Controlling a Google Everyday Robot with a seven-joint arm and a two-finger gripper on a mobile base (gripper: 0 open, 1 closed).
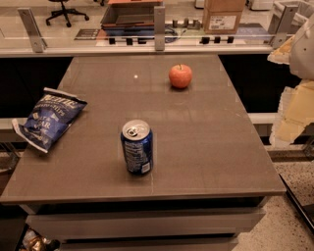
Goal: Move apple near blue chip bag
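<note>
The apple [180, 76] is small, round and red-orange with a short stem. It stands on the far right part of the grey-brown table [206, 147]. The blue chip bag [49, 118] is crinkled dark blue with white lettering and lies at the table's left edge, partly overhanging it. My gripper [288, 115] shows as pale cream parts at the right edge of the view, off the table's right side. It is well to the right of the apple and holds nothing that I can see.
A blue soda can [137, 147] stands upright at the table's front middle, between the bag and the apple. A glass partition with metal posts [159, 27] runs behind the table. A cardboard box [223, 14] sits beyond it.
</note>
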